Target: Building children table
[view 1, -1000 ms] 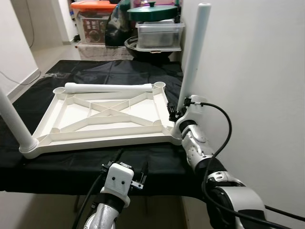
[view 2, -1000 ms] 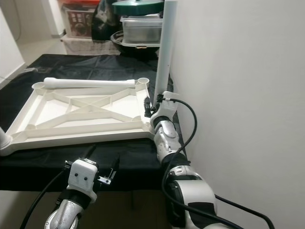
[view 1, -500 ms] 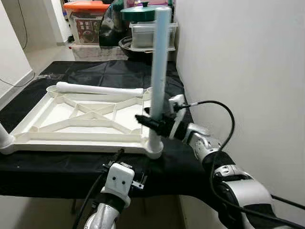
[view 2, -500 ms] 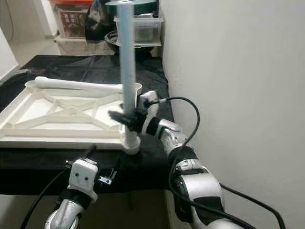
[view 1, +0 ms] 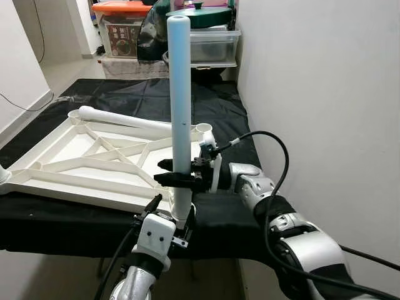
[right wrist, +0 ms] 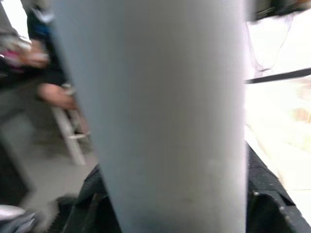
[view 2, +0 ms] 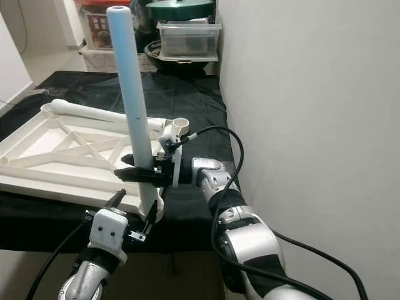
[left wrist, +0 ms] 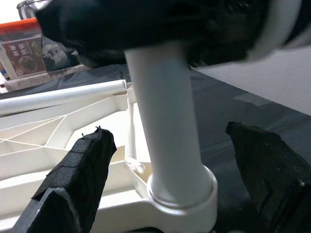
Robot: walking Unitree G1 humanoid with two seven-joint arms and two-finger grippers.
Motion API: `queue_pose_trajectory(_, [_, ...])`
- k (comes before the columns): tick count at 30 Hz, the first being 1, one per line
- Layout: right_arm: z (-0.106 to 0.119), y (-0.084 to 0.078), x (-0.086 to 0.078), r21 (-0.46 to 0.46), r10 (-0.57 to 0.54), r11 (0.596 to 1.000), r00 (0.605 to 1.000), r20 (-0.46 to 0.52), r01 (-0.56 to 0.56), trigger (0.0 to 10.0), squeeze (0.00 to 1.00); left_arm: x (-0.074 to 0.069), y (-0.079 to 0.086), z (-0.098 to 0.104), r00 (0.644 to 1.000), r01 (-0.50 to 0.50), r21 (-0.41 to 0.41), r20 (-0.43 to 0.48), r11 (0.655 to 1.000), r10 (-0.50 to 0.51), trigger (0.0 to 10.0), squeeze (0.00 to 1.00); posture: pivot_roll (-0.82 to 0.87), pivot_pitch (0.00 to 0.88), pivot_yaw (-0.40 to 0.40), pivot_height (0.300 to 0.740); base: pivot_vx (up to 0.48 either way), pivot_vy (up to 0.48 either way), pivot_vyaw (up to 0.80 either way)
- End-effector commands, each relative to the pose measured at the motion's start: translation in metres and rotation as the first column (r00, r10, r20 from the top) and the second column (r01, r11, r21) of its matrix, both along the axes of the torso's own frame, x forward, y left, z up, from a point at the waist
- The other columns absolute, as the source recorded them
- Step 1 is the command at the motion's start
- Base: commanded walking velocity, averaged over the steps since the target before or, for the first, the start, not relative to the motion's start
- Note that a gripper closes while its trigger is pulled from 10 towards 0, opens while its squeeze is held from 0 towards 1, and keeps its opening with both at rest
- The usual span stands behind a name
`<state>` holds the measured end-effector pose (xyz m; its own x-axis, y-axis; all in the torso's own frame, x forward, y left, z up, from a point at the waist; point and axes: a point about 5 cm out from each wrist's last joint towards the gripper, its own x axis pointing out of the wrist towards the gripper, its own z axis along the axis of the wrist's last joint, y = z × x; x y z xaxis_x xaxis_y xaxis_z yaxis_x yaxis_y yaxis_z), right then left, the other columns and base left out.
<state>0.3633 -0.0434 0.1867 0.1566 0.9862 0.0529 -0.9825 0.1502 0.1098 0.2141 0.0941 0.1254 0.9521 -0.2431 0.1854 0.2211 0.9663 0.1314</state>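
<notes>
Left eye view: our right gripper (view 1: 177,174) clamps the upright white table leg (view 1: 180,112) low on its shaft, black fingers closed around it just above the corner socket (left wrist: 181,204) of the upturned white tabletop (view 1: 94,164), which lies on the black-covered work surface (view 1: 125,94). Half a second ago the leg stood further toward the wall side of our picture; a second ago it stood close to the wall itself. Much of that shift is our right arm moving the leg, and the tabletop now sits angled across the cloth, so we judge that the whole frame has swung round with the leg. Our left gripper (left wrist: 175,160) waits below the near edge, its fingers spread wide either side of the leg's base and touching nothing. A second leg (view 1: 134,119) lies loose along the far rim of the tabletop. By our reading, this leg is seated or nearly so, and the loose one comes next. Storage boxes (view 1: 122,25) are stacked beyond the work surface.
</notes>
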Motion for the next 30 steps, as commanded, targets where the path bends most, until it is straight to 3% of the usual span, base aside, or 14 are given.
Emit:
queue_pose_trajectory(1, [-0.004, 0.002, 0.002, 0.006, -0.066, 0.998, 0.997, -0.041, 0.066, 0.0, 0.0, -0.001, 0.0, -0.003, 1.0, 0.002, 0.008, -0.018, 1.0, -0.002, 10.0, 0.0, 0.11, 0.0, -0.034, 0.74, 0.0, 0.0, 0.0])
queue_pose_trajectory(6, [-0.01, -0.009, 0.017, -0.04, -0.373, 0.928, 0.927, -0.047, 0.371, 0.0, 0.0, 0.0, -0.001, -0.003, 1.0, 0.003, 0.007, -0.019, 1.0, -0.003, 10.0, 0.0, 0.1, 0.0, -0.033, 0.74, 0.0, 0.0, 0.0])
queue_pose_trajectory(8, [-0.015, -0.028, 0.028, -0.076, -0.605, 0.796, 0.794, -0.054, 0.601, 0.0, 0.0, 0.0, -0.001, -0.003, 1.0, 0.003, 0.007, -0.02, 1.0, -0.002, 10.0, 0.0, 0.1, 0.0, -0.033, 0.74, 0.0, 0.0, 0.0])
queue_pose_trajectory(9, [-0.015, -0.028, 0.028, -0.076, -0.605, 0.796, 0.794, -0.054, 0.601, 0.0, 0.0, 0.0, -0.001, -0.003, 1.0, 0.003, 0.007, -0.02, 1.0, -0.002, 10.0, 0.0, 0.1, 0.0, -0.033, 0.74, 0.0, 0.0, 0.0])
queue_pose_trajectory(11, [-0.023, -0.068, 0.039, -0.144, -0.868, 0.496, 0.494, -0.053, 0.856, 0.0, 0.0, 0.0, 0.0, -0.003, 1.0, 0.002, 0.007, -0.02, 1.0, -0.002, 10.0, 0.0, 0.1, 0.0, -0.033, 0.74, 0.0, 0.0, 0.0])
queue_pose_trajectory(13, [-0.023, -0.068, 0.039, -0.144, -0.868, 0.496, 0.494, -0.053, 0.856, 0.0, 0.0, 0.0, 0.0, -0.003, 1.0, 0.002, 0.007, -0.02, 1.0, -0.002, 10.0, 0.0, 0.1, 0.0, -0.033, 0.74, 0.0, 0.0, 0.0])
queue_pose_trajectory(14, [-0.026, -0.086, 0.041, -0.174, -0.936, 0.352, 0.348, -0.051, 0.92, 0.0, 0.0, 0.001, 0.0, -0.003, 1.0, 0.003, 0.007, -0.02, 1.0, -0.002, 10.0, 0.0, 0.1, 0.0, -0.033, 0.74, 0.0, 0.0, 0.0])
queue_pose_trajectory(16, [-0.026, -0.086, 0.041, -0.174, -0.936, 0.352, 0.348, -0.051, 0.92, 0.0, 0.0, 0.001, 0.0, -0.003, 1.0, 0.003, 0.007, -0.02, 1.0, -0.002, 10.0, 0.0, 0.1, 0.0, -0.033, 0.74, 0.0, 0.0, 0.0])
queue_pose_trajectory(18, [-0.038, -0.132, 0.036, -0.234, -0.999, -0.037, -0.043, -0.024, 0.971, 0.0, 0.0, 0.001, 0.0, -0.003, 1.0, 0.004, 0.008, -0.021, 1.0, -0.004, 10.0, 0.0, 0.1, 0.0, -0.027, 0.74, 0.0, 0.0, 0.0])
queue_pose_trajectory(20, [-0.038, -0.132, 0.036, -0.234, -0.999, -0.037, -0.043, -0.024, 0.971, 0.0, 0.0, 0.001, 0.0, -0.003, 1.0, 0.004, 0.008, -0.021, 1.0, -0.004, 10.0, 0.0, 0.1, 0.0, -0.027, 0.74, 0.0, 0.0, 0.0])
queue_pose_trajectory(23, [-0.049, -0.152, 0.027, -0.277, -0.952, -0.289, -0.306, -0.02, 0.917, 0.0, 0.0, 0.001, 0.001, -0.003, 1.0, 0.006, 0.011, -0.025, 1.0, -0.006, 10.0, 0.0, 0.09, 0.0, -0.025, 0.74, 0.0, 0.0, 0.0])
queue_pose_trajectory(27, [-0.05, -0.15, 0.025, -0.282, -0.937, -0.333, -0.35, -0.011, 0.9, 0.0, 0.0, 0.001, 0.001, -0.004, 1.0, 0.006, 0.013, -0.026, 1.0, -0.006, 10.0, 0.0, 0.09, 0.0, -0.025, 0.74, 0.0, 0.0, 0.0])
queue_pose_trajectory(28, [-0.049, -0.141, 0.027, -0.289, -0.943, -0.31, -0.331, -0.027, 0.906, 3.0, 0.0, 0.001, 0.001, -0.004, 1.0, 0.006, 0.013, -0.026, 1.0, -0.006, 10.0, 0.0, 0.1, 0.0, -0.026, 0.74, 0.0, 0.0, 0.0])
queue_pose_trajectory(30, [-0.049, -0.129, 0.029, -0.298, -0.949, -0.284, -0.311, -0.046, 0.911, 3.0, 0.0, 0.001, 0.001, -0.004, 1.0, 0.006, 0.014, -0.026, 1.0, -0.005, 10.0, 0.0, 0.1, 0.0, -0.026, 0.74, 0.0, 0.0, 0.0])
